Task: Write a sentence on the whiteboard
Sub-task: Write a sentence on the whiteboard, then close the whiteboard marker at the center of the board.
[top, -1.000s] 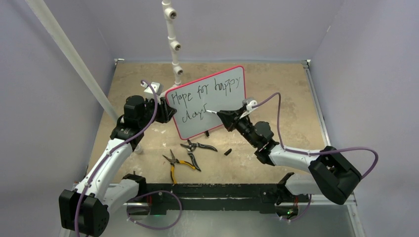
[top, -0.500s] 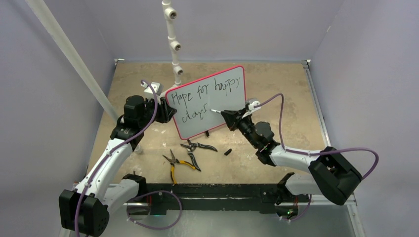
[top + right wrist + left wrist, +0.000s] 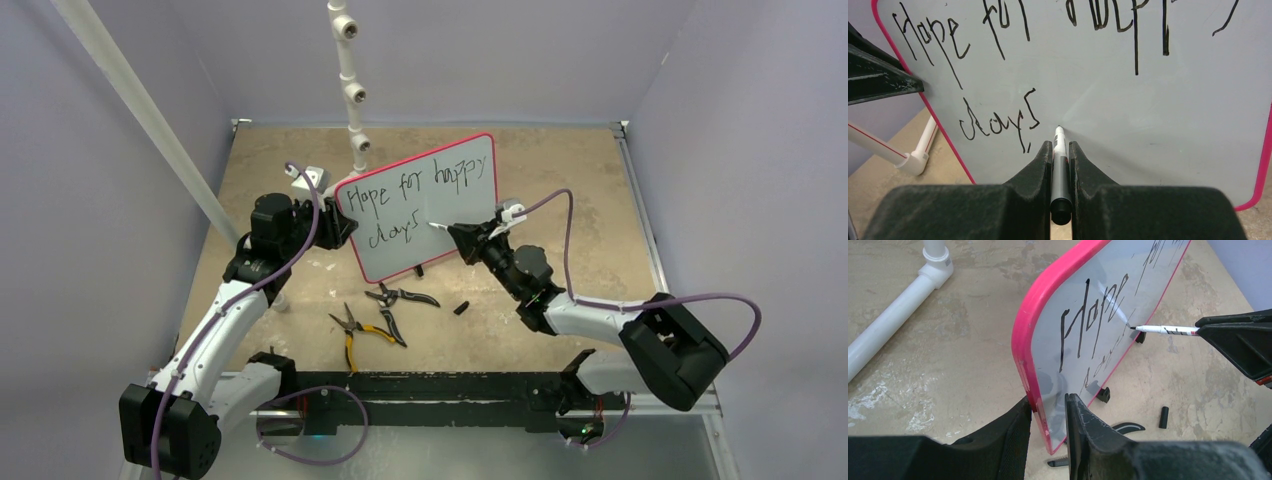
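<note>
The whiteboard [image 3: 430, 205] stands tilted mid-table, red-pink framed, on small black feet. The sentence [image 3: 400, 195] "Hope for happy days" runs over two lines; it also shows in the right wrist view [image 3: 998, 122]. My left gripper [image 3: 335, 228] is shut on the whiteboard's left edge [image 3: 1040, 390], one finger on each face. My right gripper [image 3: 462, 238] is shut on a white marker [image 3: 1060, 160]. The marker tip [image 3: 1133, 328] points at the board just right of "days", touching the surface.
Two pairs of pliers [image 3: 400, 296] [image 3: 358, 330] lie on the table in front of the board. The black marker cap [image 3: 461, 307] lies to their right. A white pipe stand [image 3: 350, 80] rises behind the board. Purple walls enclose the table.
My right gripper has drawn the marker back to the right, away from the end of "days". The left gripper and board have not moved.
</note>
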### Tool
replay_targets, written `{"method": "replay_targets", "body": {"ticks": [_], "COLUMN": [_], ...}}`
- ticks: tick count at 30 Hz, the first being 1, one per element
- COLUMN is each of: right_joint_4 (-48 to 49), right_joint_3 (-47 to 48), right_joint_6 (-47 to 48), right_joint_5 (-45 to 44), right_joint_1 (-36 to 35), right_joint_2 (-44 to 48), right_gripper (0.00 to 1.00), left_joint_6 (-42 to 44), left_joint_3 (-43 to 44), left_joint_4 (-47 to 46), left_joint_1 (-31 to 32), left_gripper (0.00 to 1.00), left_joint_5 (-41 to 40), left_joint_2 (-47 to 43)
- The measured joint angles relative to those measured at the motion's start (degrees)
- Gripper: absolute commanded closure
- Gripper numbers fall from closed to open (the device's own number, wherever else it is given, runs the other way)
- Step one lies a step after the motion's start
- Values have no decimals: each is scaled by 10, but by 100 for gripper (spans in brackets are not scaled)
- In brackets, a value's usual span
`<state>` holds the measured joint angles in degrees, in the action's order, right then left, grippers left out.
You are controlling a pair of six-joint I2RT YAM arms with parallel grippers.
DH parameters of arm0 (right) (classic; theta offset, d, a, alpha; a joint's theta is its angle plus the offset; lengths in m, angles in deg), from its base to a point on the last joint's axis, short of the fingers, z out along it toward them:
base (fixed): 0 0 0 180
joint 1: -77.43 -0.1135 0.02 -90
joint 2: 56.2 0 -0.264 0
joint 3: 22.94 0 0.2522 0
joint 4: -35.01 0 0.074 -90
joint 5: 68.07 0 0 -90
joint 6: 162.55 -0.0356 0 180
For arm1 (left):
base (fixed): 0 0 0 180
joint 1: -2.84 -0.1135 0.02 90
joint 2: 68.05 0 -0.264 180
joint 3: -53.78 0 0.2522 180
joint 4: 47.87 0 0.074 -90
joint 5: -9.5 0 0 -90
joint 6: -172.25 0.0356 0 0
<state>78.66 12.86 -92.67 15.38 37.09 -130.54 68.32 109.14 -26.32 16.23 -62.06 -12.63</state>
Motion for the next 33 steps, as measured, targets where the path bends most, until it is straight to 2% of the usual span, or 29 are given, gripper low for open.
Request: {"method": "replay_targets", "body": {"ticks": [10, 13, 16, 18, 27, 33], "right_joint_4": [2, -1, -6, -15, -170, -310], "right_joint_3": [0, -1, -10, -16, 0, 49], "right_joint_6": [0, 0, 4, 9, 31, 28], "right_joint_5": [0, 0, 2, 6, 58, 101], "right_joint_1": [2, 3, 3, 3, 3, 3], "right_joint_2": [-5, 10, 50, 87, 209, 228], "right_gripper": [100, 100, 100, 100, 100, 100], "left_joint_6": [0, 1, 10, 16, 56, 89], "left_joint_3": [0, 0, 0, 0, 1, 37], "left_joint_4": [0, 0, 2, 5, -3, -5], "left_joint_1": [0, 0, 0, 0, 11, 112], "left_gripper": [69, 64, 51, 47, 45, 45], "left_joint_5": [0, 0, -7, -15, -61, -69], "left_joint_2": [0, 0, -5, -17, -116, -96]}}
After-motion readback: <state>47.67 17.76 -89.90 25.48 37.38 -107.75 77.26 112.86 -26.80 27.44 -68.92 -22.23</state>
